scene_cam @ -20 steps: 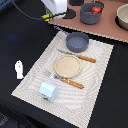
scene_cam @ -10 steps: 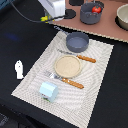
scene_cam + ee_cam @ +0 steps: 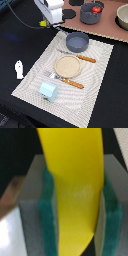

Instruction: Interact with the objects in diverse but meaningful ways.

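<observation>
- The white robot arm's tool [image 3: 48, 22] is at the upper part of the exterior view, above the black counter [image 3: 20, 40], and it is clenched on a yellow plastic banana [image 3: 75, 188].
- In the wrist view the banana stands between the two green pads [image 3: 49, 213], which press on it from both sides; in the exterior view only a small yellow piece [image 3: 44, 22] shows beside the tool.
- On the striped beige placemat [image 3: 95, 95] lies a round tan plate [image 3: 67, 65], with an orange-handled knife [image 3: 80, 57] on one side and an orange-handled fork [image 3: 67, 81] on the other side.
- A dark grey round saucepan [image 3: 77, 41] sits on the mat near the tool.
- A pale blue milk carton [image 3: 48, 91] lies at the near corner of the mat.
- A white shaker bottle [image 3: 19, 69] stands on the counter, at the exterior view's left of the mat.
- A red tomato [image 3: 95, 8] rests in a grey pot [image 3: 90, 16] on the brown board [image 3: 110, 30].
</observation>
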Robot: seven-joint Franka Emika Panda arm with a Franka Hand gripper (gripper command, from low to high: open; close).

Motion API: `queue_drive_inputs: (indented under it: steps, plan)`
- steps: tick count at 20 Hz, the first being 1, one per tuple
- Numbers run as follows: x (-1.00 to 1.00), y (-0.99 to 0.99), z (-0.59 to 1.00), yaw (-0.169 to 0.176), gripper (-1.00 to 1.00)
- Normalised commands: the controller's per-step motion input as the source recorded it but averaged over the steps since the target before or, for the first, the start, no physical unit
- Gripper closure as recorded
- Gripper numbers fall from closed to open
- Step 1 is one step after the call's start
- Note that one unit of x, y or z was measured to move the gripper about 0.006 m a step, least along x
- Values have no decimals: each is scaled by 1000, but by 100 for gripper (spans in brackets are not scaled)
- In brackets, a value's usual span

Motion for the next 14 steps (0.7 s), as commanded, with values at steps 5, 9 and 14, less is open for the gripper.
queue_drive_inputs:
  steps: [5, 9, 14]
  plan:
    - [-541, 0, -239, 42, 100]
    - [-180, 0, -163, 17, 100]
    - [-9, 0, -157, 0, 100]
